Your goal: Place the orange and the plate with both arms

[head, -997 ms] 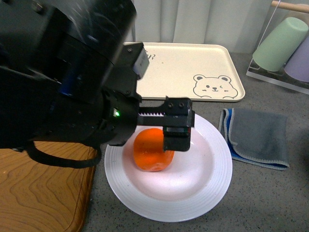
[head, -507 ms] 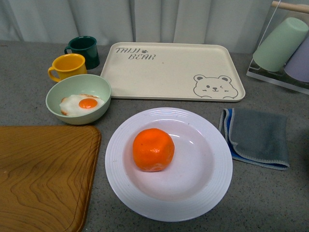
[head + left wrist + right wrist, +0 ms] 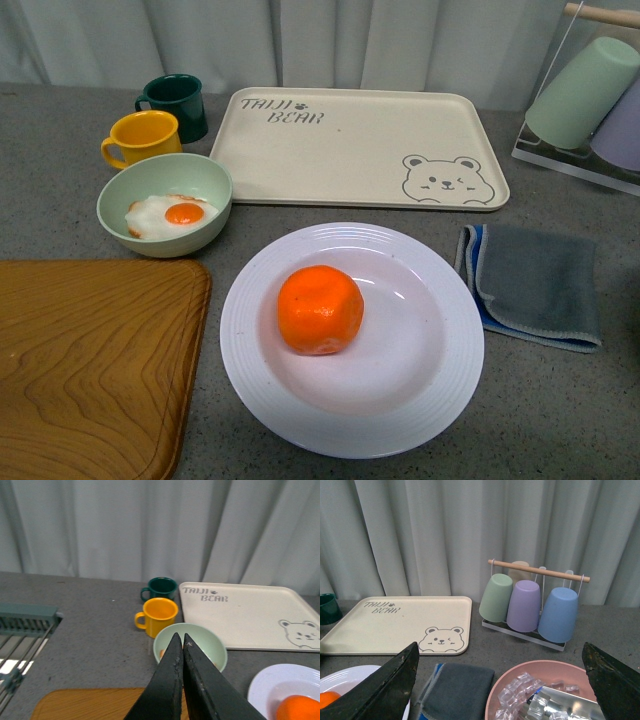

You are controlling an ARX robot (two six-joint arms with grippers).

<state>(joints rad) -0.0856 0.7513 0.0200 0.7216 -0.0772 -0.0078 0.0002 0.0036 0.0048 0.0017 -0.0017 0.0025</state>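
On the plate [image 3: 440, 345], orange [image 3: 320, 310], well apart from closed left tool [image 3: 179, 640]

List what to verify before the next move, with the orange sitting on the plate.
1. Orange seated on the plate: ok, it rests in the well, left of centre.
2. Left gripper clear of the orange: ok, shut and empty, off to the side of the plate.
3. Right gripper ready to grasp: ok, open, nothing between its fingers.
4. Plate rim free on the grey cloth side: cannot tell; the cloth's edge lies very close to the rim.
5. Arms out of the front view: ok, neither shows there.
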